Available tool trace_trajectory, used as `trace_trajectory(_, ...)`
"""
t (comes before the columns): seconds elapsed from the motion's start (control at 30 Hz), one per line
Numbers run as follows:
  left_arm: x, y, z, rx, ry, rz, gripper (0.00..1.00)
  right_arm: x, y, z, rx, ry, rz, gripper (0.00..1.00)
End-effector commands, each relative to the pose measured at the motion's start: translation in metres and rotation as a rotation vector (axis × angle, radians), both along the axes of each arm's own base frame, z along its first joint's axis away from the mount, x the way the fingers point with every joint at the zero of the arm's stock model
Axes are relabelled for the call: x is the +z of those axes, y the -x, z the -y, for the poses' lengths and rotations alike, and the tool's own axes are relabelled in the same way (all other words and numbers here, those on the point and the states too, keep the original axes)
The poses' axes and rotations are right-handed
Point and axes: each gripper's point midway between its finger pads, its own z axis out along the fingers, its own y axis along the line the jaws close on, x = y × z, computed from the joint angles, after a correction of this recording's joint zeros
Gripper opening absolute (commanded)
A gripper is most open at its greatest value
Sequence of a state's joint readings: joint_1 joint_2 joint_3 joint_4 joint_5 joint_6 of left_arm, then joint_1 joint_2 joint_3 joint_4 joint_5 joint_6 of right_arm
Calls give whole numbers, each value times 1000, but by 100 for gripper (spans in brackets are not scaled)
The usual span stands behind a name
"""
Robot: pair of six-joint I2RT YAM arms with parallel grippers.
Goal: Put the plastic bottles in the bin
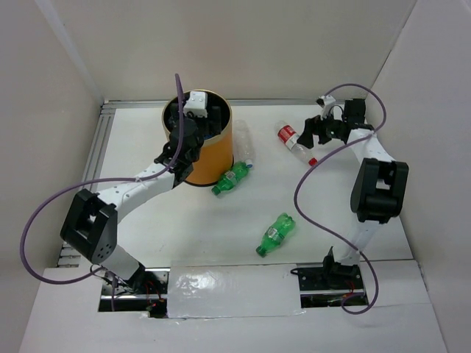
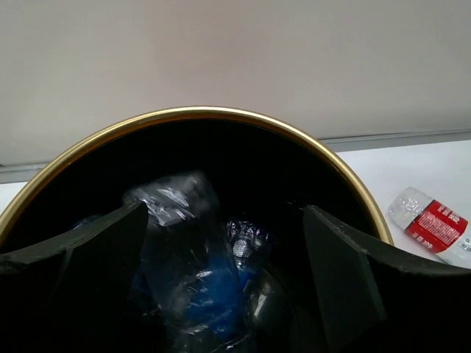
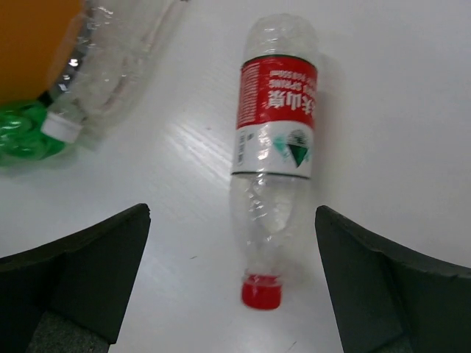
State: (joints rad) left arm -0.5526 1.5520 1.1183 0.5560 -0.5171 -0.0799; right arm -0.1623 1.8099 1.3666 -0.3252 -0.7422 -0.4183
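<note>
The orange bin (image 1: 213,158) stands at the back left. My left gripper (image 1: 190,121) hangs open over its mouth; in the left wrist view (image 2: 221,272) nothing is between the fingers. Inside the black bin (image 2: 221,114) lie a blue-labelled bottle (image 2: 202,290) and a blurred clear bottle (image 2: 173,198). My right gripper (image 1: 307,134) is open just above the red-labelled bottle (image 1: 294,141). That bottle (image 3: 276,140) lies on the table with its red cap (image 3: 261,292) between the spread fingers (image 3: 232,254). Two green bottles (image 1: 234,176) (image 1: 275,234) and a clear bottle (image 1: 245,151) lie on the table.
The clear bottle (image 3: 110,66) with a white cap and one green bottle (image 3: 22,132) lie against the bin's base (image 3: 33,37). White walls close in the back and both sides. A metal rail (image 1: 103,140) runs along the left edge.
</note>
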Motion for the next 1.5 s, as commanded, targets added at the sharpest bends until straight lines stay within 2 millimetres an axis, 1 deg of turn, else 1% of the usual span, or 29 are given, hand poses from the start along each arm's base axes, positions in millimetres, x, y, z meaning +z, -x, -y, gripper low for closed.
trace_trajectory(0.0,67,15,-2,-11,71,142,99,6,-46,3,10,90,77,100)
trace_trajectory(0.03,75,20,1,-31,56,148,99,-20,-52,1,14,89,18,100)
trace_trajectory(0.07,81,27,6,-63,36,157,99,-26,-60,-1,28,112,19,100)
trace_trajectory(0.1,86,34,10,-82,-11,164,99,-14,-77,-3,40,122,58,100)
trace_trajectory(0.13,100,52,18,-116,-24,186,99,-21,-83,-12,51,129,42,100)
trace_trajectory(0.17,95,60,25,-150,-69,159,99,-50,-86,-15,65,136,-19,100)
trace_trajectory(0.23,88,85,38,-218,-142,137,99,-56,-100,-25,85,176,-7,100)
trace_trajectory(0.27,72,94,44,-255,-177,89,99,-75,-99,-28,97,188,-36,100)
trace_trajectory(0.33,54,114,55,-317,-213,58,96,-81,-101,-40,117,212,-26,100)
trace_trajectory(0.43,7,155,89,-486,-220,-37,87,-99,-97,-41,108,236,-50,93)
trace_trajectory(0.47,-12,173,105,-558,-227,-68,78,-105,-96,-41,109,236,-61,85)
trace_trajectory(0.57,-51,205,142,-705,-196,-173,76,-106,-92,-35,113,211,-79,66)
trace_trajectory(0.6,-58,217,158,-781,-179,-190,80,-96,-90,-37,120,202,-72,47)
trace_trajectory(0.63,-79,222,172,-812,-170,-248,86,-87,-88,-37,131,175,-59,37)
trace_trajectory(0.67,-88,228,183,-840,-171,-274,93,-77,-85,-35,133,162,-47,28)
trace_trajectory(0.7,-103,236,202,-891,-183,-307,100,-46,-81,-44,168,121,2,17)
trace_trajectory(0.87,-148,261,240,-1004,-210,-384,100,97,-67,-82,307,-37,240,13)
trace_trajectory(0.9,-152,263,245,-1023,-191,-383,100,140,-63,-96,343,-56,355,13)
trace_trajectory(0.93,-155,268,250,-1044,-192,-384,100,169,-55,-110,382,-118,396,13)
trace_trajectory(1.03,-178,274,253,-1060,-213,-414,100,239,-44,-154,455,-193,562,10)
trace_trajectory(1.07,-179,278,257,-1071,-213,-409,100,273,-34,-177,498,-215,636,10)
trace_trajectory(1.13,-192,280,256,-1077,-226,-430,100,292,-33,-201,556,-260,695,10)
trace_trajectory(1.17,-190,280,258,-1079,-219,-421,100,325,-24,-213,575,-297,740,10)
trace_trajectory(1.2,-199,281,255,-1074,-224,-445,100,333,-16,-234,613,-329,747,10)
trace_trajectory(1.23,-197,279,256,-1067,-219,-434,100,326,-25,-248,630,-352,739,10)
trace_trajectory(1.27,-202,285,254,-1072,-221,-449,100,331,-20,-260,642,-400,709,10)
trace_trajectory(1.3,-207,283,253,-1056,-216,-457,100,349,-5,-278,683,-434,745,10)
trace_trajectory(1.4,-209,280,251,-1032,-210,-456,100,346,2,-311,717,-514,735,13)
trace_trajectory(1.47,-211,281,252,-1020,-205,-458,100,333,10,-343,750,-541,718,15)
